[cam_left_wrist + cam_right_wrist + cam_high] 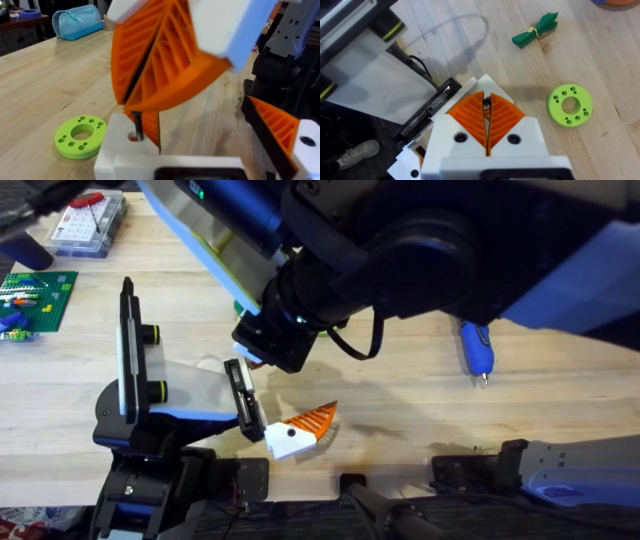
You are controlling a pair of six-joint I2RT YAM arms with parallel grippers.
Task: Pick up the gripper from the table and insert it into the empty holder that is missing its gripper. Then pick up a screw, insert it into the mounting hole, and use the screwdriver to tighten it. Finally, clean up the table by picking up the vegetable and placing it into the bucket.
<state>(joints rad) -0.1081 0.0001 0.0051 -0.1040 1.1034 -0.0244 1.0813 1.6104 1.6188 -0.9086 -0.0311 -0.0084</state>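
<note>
Where the table meets my bases, the gripper [300, 430] is mounted on my left arm, above the wood. Its long axis is slanted: the white block base sits nearer me and to the left, and the orange ribbed end points away and to the right. It is attached at the lower end of the holder [127, 345]. The holder's tall black plate stands on edge at my left, with its length running from near to far and its two ringed knobs facing right. My right arm reaches across the middle above this spot. My right gripper [486, 97] has its orange pads pressed together on a small dark screw [136, 125]. The screw hangs point down, with its tip at the hole of a white block [117, 145]. Well off to the right, the screwdriver [477, 350] lies with its length running near to far and its thin metal tip pointing toward me. Farther out, a green ring [570, 105] lies flat. Beyond it the vegetable [535, 30], a green tied bundle, lies on its side.
</note>
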